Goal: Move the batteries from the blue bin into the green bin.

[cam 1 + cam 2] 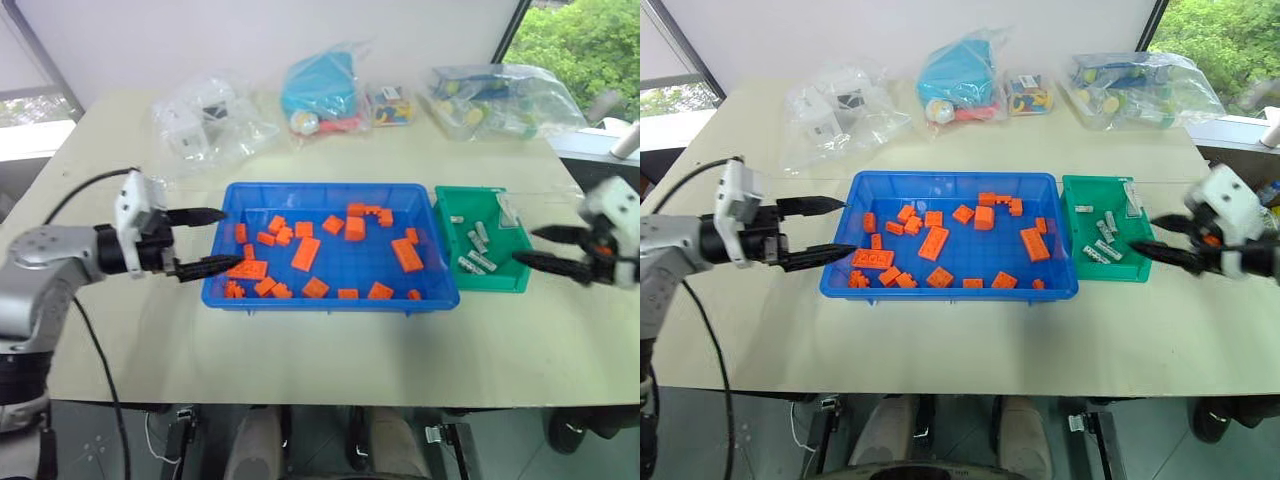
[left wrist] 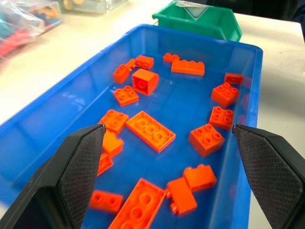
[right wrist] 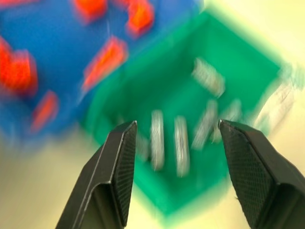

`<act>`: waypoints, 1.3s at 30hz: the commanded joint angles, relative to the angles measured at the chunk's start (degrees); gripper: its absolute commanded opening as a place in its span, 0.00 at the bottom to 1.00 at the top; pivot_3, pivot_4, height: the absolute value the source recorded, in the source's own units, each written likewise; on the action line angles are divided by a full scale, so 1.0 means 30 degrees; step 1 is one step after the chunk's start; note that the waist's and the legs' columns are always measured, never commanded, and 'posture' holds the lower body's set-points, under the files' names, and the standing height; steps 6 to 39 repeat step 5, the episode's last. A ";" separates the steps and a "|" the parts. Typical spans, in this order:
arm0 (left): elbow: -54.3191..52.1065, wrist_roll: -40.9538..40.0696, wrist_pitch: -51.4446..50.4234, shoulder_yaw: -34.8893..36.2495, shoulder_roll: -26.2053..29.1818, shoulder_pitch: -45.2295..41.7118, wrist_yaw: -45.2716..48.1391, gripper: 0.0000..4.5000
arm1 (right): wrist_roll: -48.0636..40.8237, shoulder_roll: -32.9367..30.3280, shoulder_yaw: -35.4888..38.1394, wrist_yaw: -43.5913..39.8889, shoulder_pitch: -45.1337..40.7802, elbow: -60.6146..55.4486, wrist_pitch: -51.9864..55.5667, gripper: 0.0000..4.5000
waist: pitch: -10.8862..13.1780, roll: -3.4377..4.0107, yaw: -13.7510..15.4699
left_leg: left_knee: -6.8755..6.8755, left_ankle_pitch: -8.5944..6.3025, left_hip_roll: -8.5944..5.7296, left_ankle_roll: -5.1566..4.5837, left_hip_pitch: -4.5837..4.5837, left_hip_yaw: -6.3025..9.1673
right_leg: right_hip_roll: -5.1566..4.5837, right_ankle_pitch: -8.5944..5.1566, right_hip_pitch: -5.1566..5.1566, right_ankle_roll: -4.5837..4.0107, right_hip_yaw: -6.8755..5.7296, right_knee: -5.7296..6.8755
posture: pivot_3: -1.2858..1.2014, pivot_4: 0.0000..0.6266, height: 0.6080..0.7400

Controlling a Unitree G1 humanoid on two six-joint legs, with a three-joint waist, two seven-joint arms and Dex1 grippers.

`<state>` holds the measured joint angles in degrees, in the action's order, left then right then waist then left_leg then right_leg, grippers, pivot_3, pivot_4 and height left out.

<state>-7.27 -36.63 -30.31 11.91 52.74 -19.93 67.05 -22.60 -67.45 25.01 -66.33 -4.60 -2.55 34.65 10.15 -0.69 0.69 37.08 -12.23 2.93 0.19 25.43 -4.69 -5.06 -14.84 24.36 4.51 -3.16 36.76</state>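
A pale worktop (image 1: 330,340) by a window is carrying the blue bin (image 1: 330,292), the green bin (image 1: 500,278) touching its right end, batteries (image 1: 478,250) lying inside. Left hand (image 1: 205,241) and right hand (image 1: 538,247) are hovering outside them, fingers spread, empty.

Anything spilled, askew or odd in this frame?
Nothing stands out. The batteries all lie inside the green bin; the blue bin holds orange blocks alone, none on the table. Both bins sit square, side by side. Left gripper and right gripper are open and empty.
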 commanded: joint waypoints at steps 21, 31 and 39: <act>0.2746 0.0173 0.0307 0.1815 0.1704 -0.0818 0.1149 1.00 | 0.0629 -0.1671 0.1202 -0.3787 -0.0845 0.6731 -0.5568 0.62 | 0.0000 0.0014 -0.0213 | -0.0013 0.0000 0.0009 0.0000 -0.0013 -0.0012 | 0.0006 0.0001 0.0017 -0.0004 0.0002 0.0014 | 0.52 0.24 0.97; 0.2746 0.0173 0.0307 0.1815 0.1704 -0.0818 0.1149 1.00 | 0.0629 -0.1671 0.1202 -0.3787 -0.0845 0.6731 -0.5568 0.62 | 0.0000 0.0014 -0.0213 | -0.0013 0.0000 0.0009 0.0000 -0.0013 -0.0012 | 0.0006 0.0001 0.0017 -0.0004 0.0002 0.0014 | 0.52 0.24 0.97; 0.2746 0.0173 0.0307 0.1815 0.1704 -0.0818 0.1149 1.00 | 0.0629 -0.1671 0.1202 -0.3787 -0.0845 0.6731 -0.5568 0.62 | 0.0000 0.0014 -0.0213 | -0.0013 0.0000 0.0009 0.0000 -0.0013 -0.0012 | 0.0006 0.0001 0.0017 -0.0004 0.0002 0.0014 | 0.52 0.24 0.97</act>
